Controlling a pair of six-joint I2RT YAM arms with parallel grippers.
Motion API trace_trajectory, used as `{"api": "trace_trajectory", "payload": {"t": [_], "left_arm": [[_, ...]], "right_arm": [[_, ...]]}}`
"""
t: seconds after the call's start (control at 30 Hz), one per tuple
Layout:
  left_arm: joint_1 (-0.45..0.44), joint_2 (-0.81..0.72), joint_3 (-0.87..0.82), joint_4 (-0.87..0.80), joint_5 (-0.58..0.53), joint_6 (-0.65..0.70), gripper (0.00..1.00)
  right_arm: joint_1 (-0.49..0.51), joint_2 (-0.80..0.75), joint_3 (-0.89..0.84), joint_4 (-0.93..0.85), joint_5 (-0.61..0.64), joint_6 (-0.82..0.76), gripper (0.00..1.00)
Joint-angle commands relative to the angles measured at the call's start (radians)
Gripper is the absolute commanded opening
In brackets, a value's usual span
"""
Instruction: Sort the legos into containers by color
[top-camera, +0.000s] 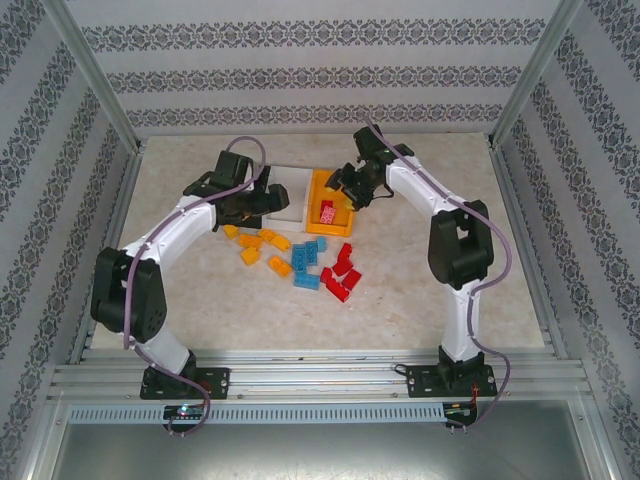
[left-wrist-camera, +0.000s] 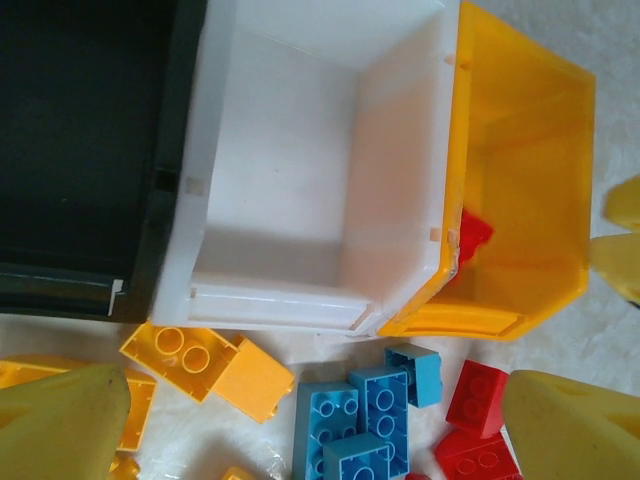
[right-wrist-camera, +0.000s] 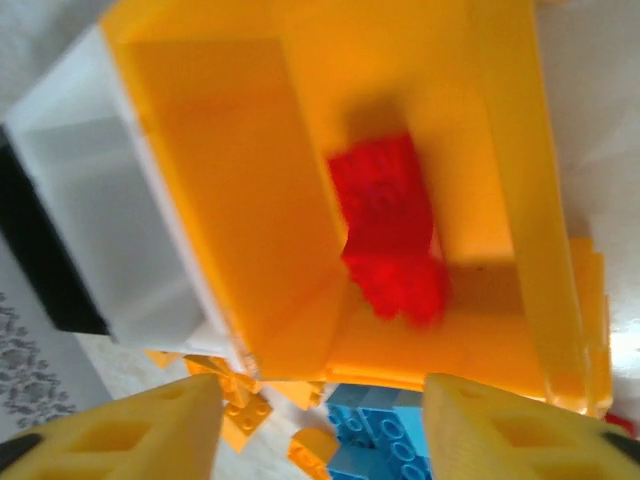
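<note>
Red bricks (right-wrist-camera: 390, 230) lie on the floor of the orange bin (right-wrist-camera: 250, 150), blurred in the right wrist view, straight below the right hand (right-wrist-camera: 320, 395), whose fingers stand parted with nothing between them. The loose red bricks (top-camera: 342, 272) sit on the counter (top-camera: 430, 300) on the near side of that bin, toward the arm bases. The right hand is therefore the nearer one, and I judge it would have to draw back and come down to reach them. Their long sides seem to run slantwise, near left to far right, as far as the top view tells. The left hand (left-wrist-camera: 315, 400) hangs wide open and empty above the place where the black and white bins meet.
</note>
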Motion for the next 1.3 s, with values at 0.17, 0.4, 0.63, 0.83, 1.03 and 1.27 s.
{"api": "trace_trajectory", "payload": {"t": [0.17,0.4,0.63,0.83,1.03,1.27], "left_arm": [[0.031,-0.043,-0.045,-0.009,0.021,0.013,0.97],[0.032,0.000,-0.031,0.027,0.052,0.007,0.97],[0.031,0.020,0.010,0.007,0.077,0.015,0.97],[0.032,-0.008,0.009,-0.044,0.073,0.057,0.97],[0.034,-0.015,0.007,-0.055,0.064,0.070,0.97],[0.033,-0.015,0.005,-0.057,0.069,0.059,0.97]], "right_arm": [[0.002,-0.149,0.007,-0.197,0.063,-0.239,0.69],[0.086,-0.307,-0.264,-0.296,0.132,-0.364,0.65],[0.185,-0.224,-0.316,-0.225,0.201,-0.307,0.63],[0.203,-0.131,-0.272,-0.213,0.264,-0.280,0.59],[0.197,-0.070,-0.253,-0.214,0.330,-0.252,0.52],[0.179,-0.015,-0.227,-0.197,0.365,-0.225,0.49]]}}
